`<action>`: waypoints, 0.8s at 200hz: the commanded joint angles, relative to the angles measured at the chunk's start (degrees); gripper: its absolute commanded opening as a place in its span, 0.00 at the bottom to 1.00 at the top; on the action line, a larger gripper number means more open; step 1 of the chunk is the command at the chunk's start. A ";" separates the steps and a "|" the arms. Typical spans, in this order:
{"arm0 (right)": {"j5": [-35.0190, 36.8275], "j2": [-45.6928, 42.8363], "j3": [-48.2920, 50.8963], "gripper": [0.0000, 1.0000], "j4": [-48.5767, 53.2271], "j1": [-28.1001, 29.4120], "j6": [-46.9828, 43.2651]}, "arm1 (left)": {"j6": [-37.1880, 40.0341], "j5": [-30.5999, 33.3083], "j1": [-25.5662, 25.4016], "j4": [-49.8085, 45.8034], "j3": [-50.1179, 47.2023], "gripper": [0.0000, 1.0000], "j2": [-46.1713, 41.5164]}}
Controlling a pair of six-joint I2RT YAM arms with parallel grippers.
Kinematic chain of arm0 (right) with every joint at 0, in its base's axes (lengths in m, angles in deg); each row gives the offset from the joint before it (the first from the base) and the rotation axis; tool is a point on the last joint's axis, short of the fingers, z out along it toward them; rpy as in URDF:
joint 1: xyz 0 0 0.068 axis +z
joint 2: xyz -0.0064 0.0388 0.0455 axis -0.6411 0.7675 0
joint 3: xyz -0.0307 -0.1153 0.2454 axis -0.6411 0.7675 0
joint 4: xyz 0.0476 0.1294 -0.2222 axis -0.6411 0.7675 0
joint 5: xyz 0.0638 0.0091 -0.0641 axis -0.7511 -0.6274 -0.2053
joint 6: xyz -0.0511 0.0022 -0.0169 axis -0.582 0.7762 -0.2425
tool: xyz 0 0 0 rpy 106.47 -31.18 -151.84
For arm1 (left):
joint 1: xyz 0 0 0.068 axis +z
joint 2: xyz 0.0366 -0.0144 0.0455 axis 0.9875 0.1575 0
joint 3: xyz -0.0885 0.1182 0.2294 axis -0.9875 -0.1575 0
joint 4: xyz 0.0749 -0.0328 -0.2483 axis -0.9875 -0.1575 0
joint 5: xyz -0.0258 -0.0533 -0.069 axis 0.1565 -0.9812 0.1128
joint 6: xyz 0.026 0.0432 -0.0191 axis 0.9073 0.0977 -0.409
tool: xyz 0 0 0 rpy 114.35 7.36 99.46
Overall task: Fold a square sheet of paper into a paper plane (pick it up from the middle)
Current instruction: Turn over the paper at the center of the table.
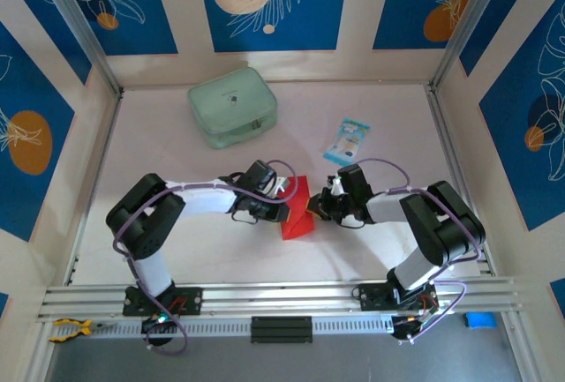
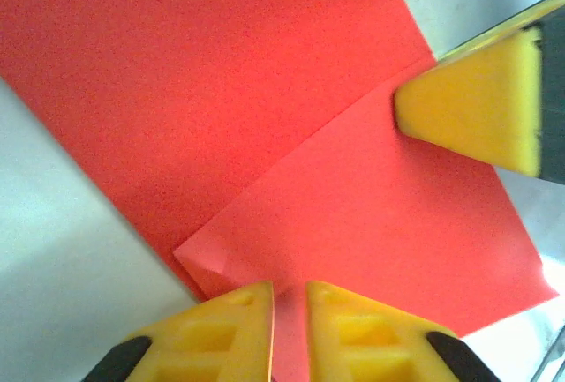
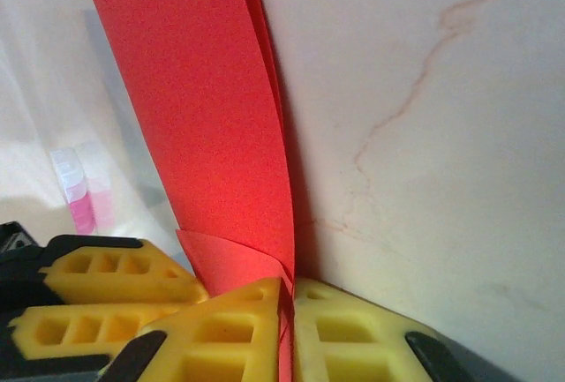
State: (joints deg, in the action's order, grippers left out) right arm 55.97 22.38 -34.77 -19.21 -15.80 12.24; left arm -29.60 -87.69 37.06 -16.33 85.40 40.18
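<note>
The square sheet of paper (image 1: 298, 214) is bright red, folded into overlapping layers, and held up off the table between the two arms. My left gripper (image 1: 284, 208) meets it from the left. In the left wrist view its jaws (image 2: 290, 329) stand a little apart, with the sheet (image 2: 265, 91) running into the gap. My right gripper (image 1: 318, 209) comes in from the right. In the right wrist view it (image 3: 287, 329) is nearly shut on the lower edge of the sheet (image 3: 212, 117), which curves upward. One right fingertip (image 2: 472, 104) rests against the paper.
A pale green zip pouch (image 1: 232, 106) lies at the back left of the table. A small blue-white packet (image 1: 347, 141) lies behind the right gripper. Walls close in three sides, and an aluminium rail (image 1: 282, 296) runs along the near edge.
</note>
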 commanded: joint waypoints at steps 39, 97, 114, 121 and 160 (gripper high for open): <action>-0.29 -6.67 0.33 0.09 5.10 -0.45 -4.19 | 0.49 4.30 0.45 -3.39 -1.93 0.30 -8.28; 12.29 -18.41 -5.44 0.08 27.59 2.16 -10.83 | 2.62 14.02 1.63 -6.03 -6.39 0.44 -18.83; 21.17 -20.24 -10.25 0.08 37.02 5.76 -13.67 | 2.37 17.02 2.13 -6.09 -8.08 0.50 -22.23; 23.85 -20.66 -12.07 0.08 40.07 7.08 -14.65 | 2.09 18.48 2.28 -6.10 -8.88 0.53 -23.47; 36.22 -20.74 -20.27 0.08 51.21 12.20 -17.08 | 0.86 24.69 3.18 -5.70 -12.77 0.76 -31.50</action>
State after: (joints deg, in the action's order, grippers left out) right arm 80.43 2.03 -51.16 19.58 -5.81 -1.34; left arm -28.66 -68.92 39.36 -21.47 74.80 12.73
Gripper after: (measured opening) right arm 0.080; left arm 0.702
